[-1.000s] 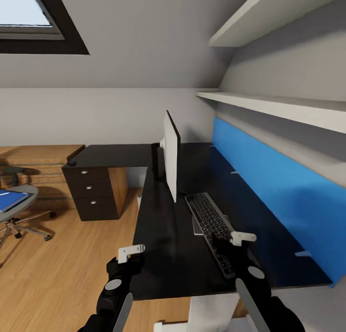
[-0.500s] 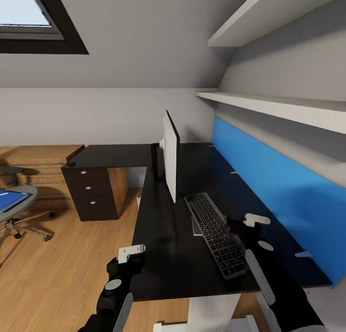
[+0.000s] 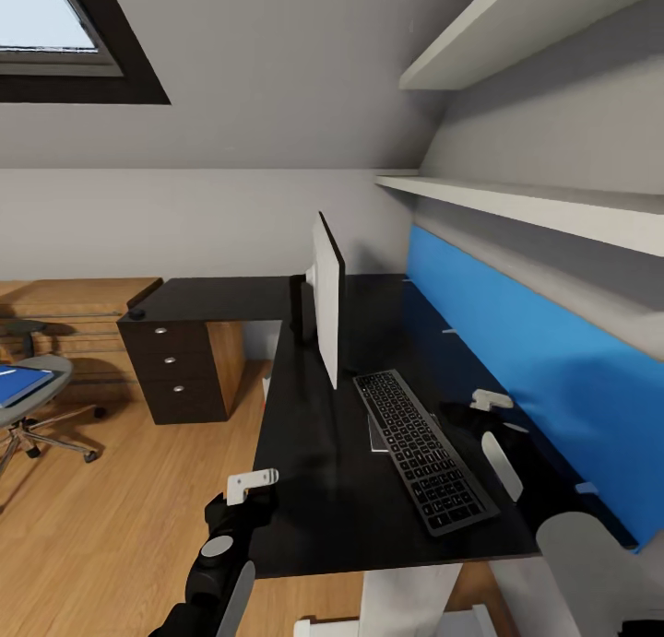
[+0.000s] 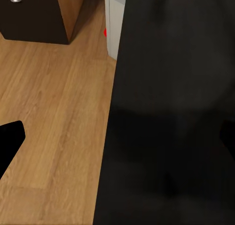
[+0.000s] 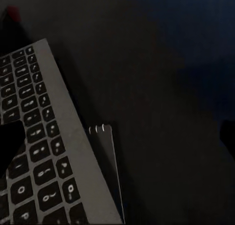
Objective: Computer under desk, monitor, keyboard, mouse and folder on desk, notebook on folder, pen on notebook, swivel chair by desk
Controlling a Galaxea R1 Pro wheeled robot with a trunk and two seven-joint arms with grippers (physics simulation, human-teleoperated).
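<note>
Monitor (image 3: 327, 307) on desk (image 3: 314, 471) near left edge, keyboard around the middle, folder (image 3: 20, 383) still on chair (image 3: 37, 388), mouse unseen; left gripper (image 3: 242, 501) fingers apart, right gripper (image 3: 480, 414) can't tell.

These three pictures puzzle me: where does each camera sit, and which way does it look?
Head view: from the robot's head, forward and down over the desk, monitor and keyboard; both arms show.
Left wrist view: on the left arm, looking down at the desk's edge, wood floor and computer; dark fingertips at the sides.
Right wrist view: on the right arm, looking down at the keyboard over the notebook.
Head and right wrist views share the keyboard.
</note>
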